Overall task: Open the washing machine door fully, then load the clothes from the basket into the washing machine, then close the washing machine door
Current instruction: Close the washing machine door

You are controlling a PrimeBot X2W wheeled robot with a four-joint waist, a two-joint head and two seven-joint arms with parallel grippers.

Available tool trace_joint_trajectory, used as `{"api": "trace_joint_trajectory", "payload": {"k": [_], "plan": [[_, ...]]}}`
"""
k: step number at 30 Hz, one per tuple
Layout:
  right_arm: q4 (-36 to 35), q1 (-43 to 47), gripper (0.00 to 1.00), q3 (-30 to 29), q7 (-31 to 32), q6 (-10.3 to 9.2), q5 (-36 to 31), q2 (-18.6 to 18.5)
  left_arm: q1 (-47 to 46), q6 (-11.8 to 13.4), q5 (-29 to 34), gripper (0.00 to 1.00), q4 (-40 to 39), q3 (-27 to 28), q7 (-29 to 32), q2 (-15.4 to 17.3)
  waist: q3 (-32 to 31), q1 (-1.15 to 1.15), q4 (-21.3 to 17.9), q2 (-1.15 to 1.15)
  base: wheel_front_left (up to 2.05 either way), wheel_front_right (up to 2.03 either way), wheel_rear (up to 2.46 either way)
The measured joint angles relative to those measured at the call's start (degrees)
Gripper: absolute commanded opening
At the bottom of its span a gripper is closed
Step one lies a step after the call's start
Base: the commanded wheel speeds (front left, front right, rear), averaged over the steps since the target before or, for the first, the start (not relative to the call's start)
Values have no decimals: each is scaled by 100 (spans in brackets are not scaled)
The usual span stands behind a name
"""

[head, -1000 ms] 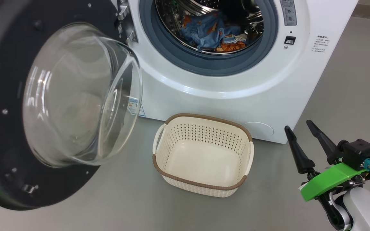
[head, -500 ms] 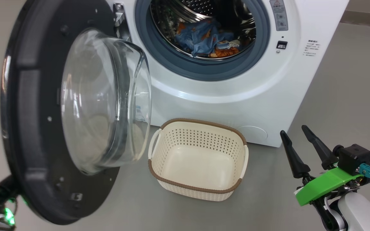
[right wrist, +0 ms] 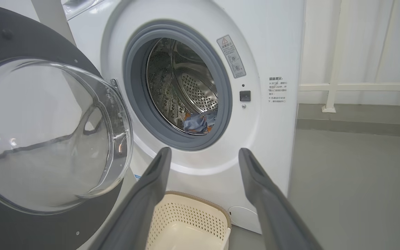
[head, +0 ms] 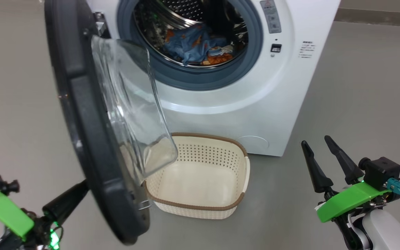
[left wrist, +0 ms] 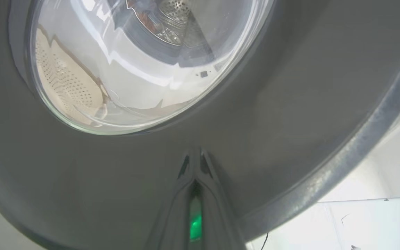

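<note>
While the large round glossy black washing machine door (head: 82, 114) stands swung out, nearly edge-on to the head camera, its bulging clear glass bowl window (head: 130, 114) faces three o'clock, toward the drum. The door's hinge side lies at twelve o'clock of the door, against the big white front-loading washing machine (head: 262, 104).

Inside the steel perforated drum, at six o'clock of the blue-grey rubber seal, lie the clothes (head: 193, 47), a soft light blue bundle with orange-brown print; the right wrist view shows them (right wrist: 198, 123) low in the opening.

A small cream perforated plastic basket (head: 200, 206) with a brown woven-look rim sits on the grey floor (head: 359, 86) at six o'clock of the drum, just before the machine, its cream bottom in plain view.

At eight o'clock of the head view, the left gripper (head: 78, 191) has its two dark fingers pressed together, holding nothing. In the left wrist view its tips (left wrist: 193, 163) meet the door's glossy outer face (left wrist: 290, 121) at six o'clock of the window; actual contact cannot be told.

At four o'clock, the right gripper (head: 315, 140) hangs above the floor with fingers spread wide, gripping nothing, well apart from basket and machine. Its wrist view (right wrist: 204, 151) looks toward the drum opening.
</note>
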Motion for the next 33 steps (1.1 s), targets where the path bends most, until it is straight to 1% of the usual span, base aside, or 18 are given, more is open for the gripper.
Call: {"api": "trace_joint_trajectory", "payload": {"k": [3, 6, 14, 17, 18, 25, 33], "plan": [[-9, 44, 100, -19, 0, 0, 0, 34, 7, 59, 16, 0, -200, -121, -38, -143, -10, 0, -139, 0, 0, 0, 0], [-10, 50, 100, -40, 0, 0, 0, 48, 5, 115, 137, 0, -270, -215, -201, -300, -19, 0, -296, 0, 0, 0, 0], [-33, 51, 100, -158, 0, 0, 0, 75, -138, 212, 394, 0, -66, -331, -686, -503, 4, 0, -804, 0, 0, 0, 0], [-35, 51, 100, -172, 0, 0, 0, 109, -297, 213, 463, 0, 73, -333, -849, -563, 34, 0, -1024, 0, 0, 0, 0], [-36, 51, 100, -179, 0, 0, 0, 124, -383, 212, 463, 0, 148, -342, -918, -589, 58, 0, -1173, 0, 0, 0, 0], [-56, 49, 100, -208, 0, 0, -1, 131, -669, 193, 468, 0, 354, -379, -1190, -658, 160, 0, -1695, 0, 0, 0, 0], [-58, 47, 100, -209, 0, 0, -1, 143, -1088, 101, 506, 0, 798, -434, -1666, -768, 271, 0, -2135, 0, 0, 0, 0]]}}
